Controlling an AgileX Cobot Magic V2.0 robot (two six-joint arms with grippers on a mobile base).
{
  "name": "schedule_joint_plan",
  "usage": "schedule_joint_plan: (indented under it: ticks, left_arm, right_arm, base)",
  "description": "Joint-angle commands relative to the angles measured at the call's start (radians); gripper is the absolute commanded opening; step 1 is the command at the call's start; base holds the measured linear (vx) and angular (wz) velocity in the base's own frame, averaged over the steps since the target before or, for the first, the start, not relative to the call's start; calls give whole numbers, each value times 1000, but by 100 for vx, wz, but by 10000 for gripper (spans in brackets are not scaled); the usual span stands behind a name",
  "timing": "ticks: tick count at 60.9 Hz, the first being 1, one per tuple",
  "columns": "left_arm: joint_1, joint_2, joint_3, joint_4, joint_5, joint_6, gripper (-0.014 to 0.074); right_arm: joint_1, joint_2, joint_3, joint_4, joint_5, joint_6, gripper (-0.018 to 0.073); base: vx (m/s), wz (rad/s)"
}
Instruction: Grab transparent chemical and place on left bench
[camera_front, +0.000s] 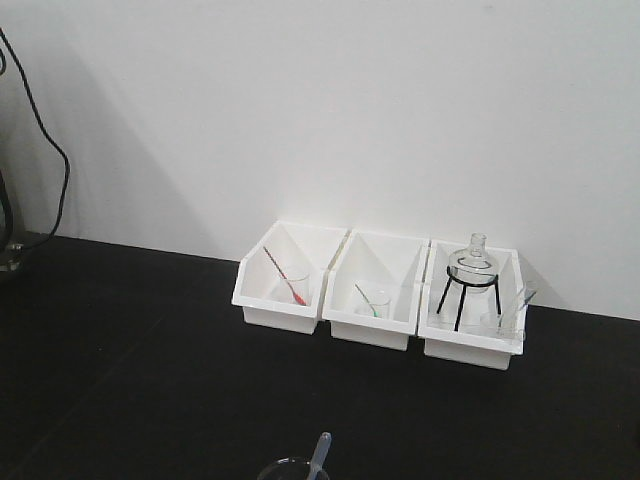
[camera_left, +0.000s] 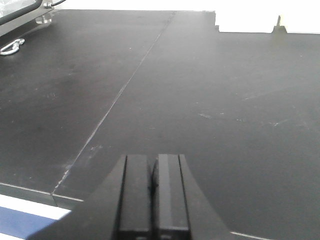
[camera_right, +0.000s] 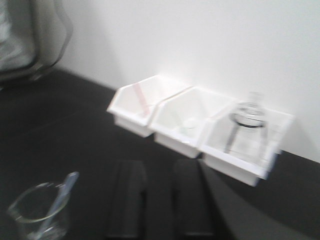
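— Left hand (camera_left: 154, 200) is sitting clenched on nothing, low over the surface (camera_left: 210, 100)?

— Yes. Right hand (camera_right: 156, 200) is hanging released; the transparent chemical (camera_right: 39, 216) is standing left of it, apart. It should be shifting left, centring around the glass, avoiding the dropper (camera_right: 62, 192).

Three white bins (camera_front: 380, 290) sat side by side along the far white wall (camera_front: 330, 110). I saw a small beaker with a red rod (camera_front: 290, 283) in the left one, another with a green rod (camera_front: 373, 301) in the middle, and a round flask on a black tripod (camera_front: 470, 280) in the right. A black cable (camera_front: 45, 140) hung far left.
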Motion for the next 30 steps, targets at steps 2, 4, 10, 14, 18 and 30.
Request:
schedule_joint_plan:
  ticks: [2,4,10,14,18,30]
  left_arm:
    - [-2,-19,16,-1,-78,-8,-3]
    - [-2,-19,16,-1,-78,-8,-3]
    - [-2,-19,16,-1,-78,-8,-3]
    - [-2,-19,16,-1,-78,-8,-3]
    - [-2,-19,16,-1,-78,-8,-3]
    - [-2,-19,16,-1,-78,-8,-3]
  right_arm:
    - [-182,-135,67,178,-115,-190,41]
    - [-237,-181,102,218,-113,-252,-3]
    - [-361,-302,221,354,-112,-380,-11]
    - [-411,-378,310,446,-116,-412,-10]
    - [-440,-438,399,469,-139,-417,-8]
    - [-458,-464,532,456,-210,-419,-7]
  base:
    - [0,0]
    - [0,0]
    - [0,0]
    - [0,0]
    - [0,0]
    - [0,0]
